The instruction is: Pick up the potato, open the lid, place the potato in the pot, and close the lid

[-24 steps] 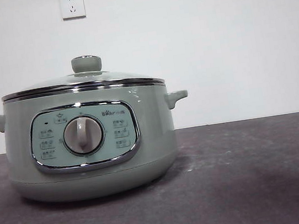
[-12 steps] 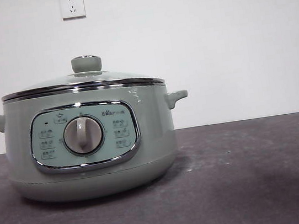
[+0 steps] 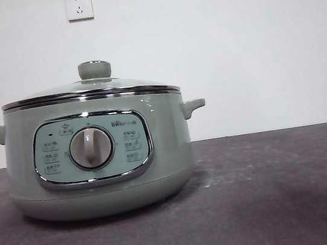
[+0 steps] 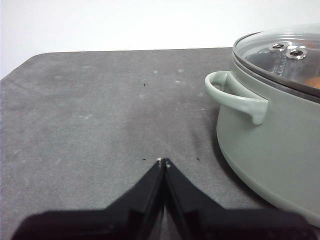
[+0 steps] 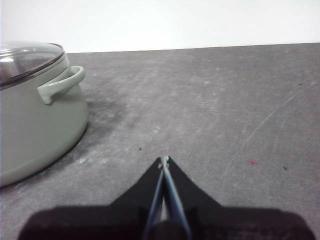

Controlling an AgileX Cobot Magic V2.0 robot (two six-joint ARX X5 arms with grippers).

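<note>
1. One sage-green pot (image 3: pixel 99 162) sits on the desk (image 3: pixel 271 192), one glass lid (image 3: pixel 89 89) closed on it.
2. One orange potato (image 4: pixel 314 81) shows through the lid.
3. Left claw (image 4: pixel 163 161) and right claw (image 5: pixel 163 161), both pressed together and empty, flank the pot.

The left tool (image 4: pixel 163 161) was matte black: two flat, wedge-shaped jaws narrowing from a broad dark base to a fine point, each tip carrying a small pale dot. The right tool (image 5: pixel 164 160) matched it, with a thin bluish-grey strip showing along the seam.
</note>
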